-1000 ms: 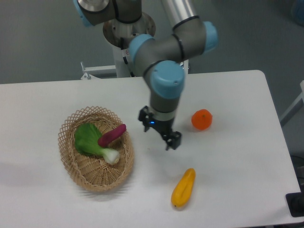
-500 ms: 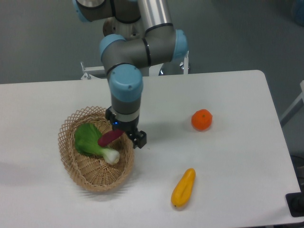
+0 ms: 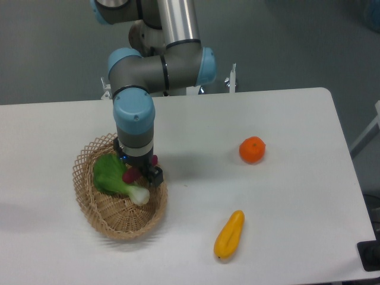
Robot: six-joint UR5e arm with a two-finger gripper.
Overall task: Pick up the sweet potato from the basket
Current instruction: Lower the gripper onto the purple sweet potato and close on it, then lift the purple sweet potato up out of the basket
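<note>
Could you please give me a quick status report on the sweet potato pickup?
Gripper coming down above basket, over sweet potato; jaw state unclear. Sweet potato mostly hidden, lying on bok choy. Nothing else blocking.

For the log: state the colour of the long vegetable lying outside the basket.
Yellow, shading to orange-yellow. The long vegetable shows clearly in the fixed camera view.
</note>
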